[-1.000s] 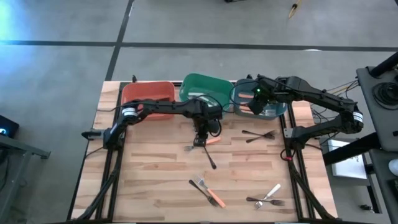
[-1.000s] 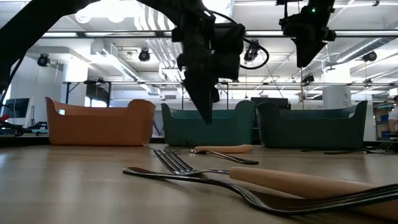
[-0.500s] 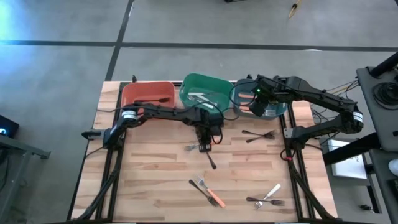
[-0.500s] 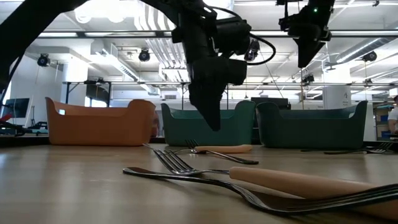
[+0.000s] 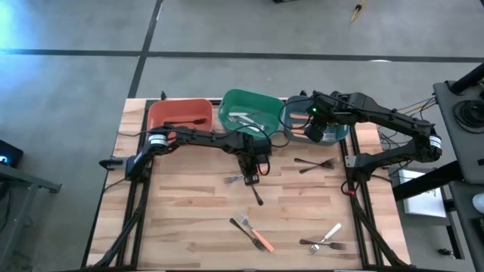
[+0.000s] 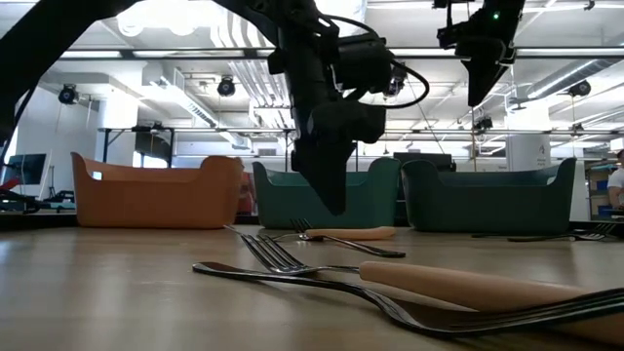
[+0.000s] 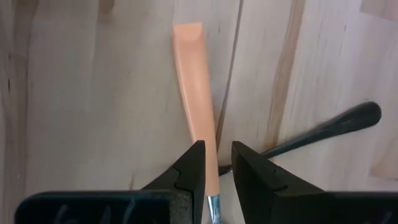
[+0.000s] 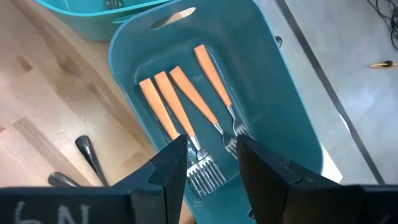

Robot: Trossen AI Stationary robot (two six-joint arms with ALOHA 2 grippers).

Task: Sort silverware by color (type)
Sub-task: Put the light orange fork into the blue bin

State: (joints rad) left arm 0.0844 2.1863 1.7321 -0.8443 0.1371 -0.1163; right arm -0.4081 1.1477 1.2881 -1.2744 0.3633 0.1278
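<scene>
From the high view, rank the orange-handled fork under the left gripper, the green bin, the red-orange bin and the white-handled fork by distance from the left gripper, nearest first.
Measured from the left gripper:
1. Orange-handled fork, on the wood directly beneath it.
2. Green plastic bin, at the table's far edge, middle.
3. White-handled fork, near the front right corner.
4. Red-orange plastic bin, far left corner.

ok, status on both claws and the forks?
Left claw low at mid-table, fingers astride orange fork, not lifted. Right claw open, empty, above teal bin holding four orange forks. Black fork lies crossed under the target.
</scene>
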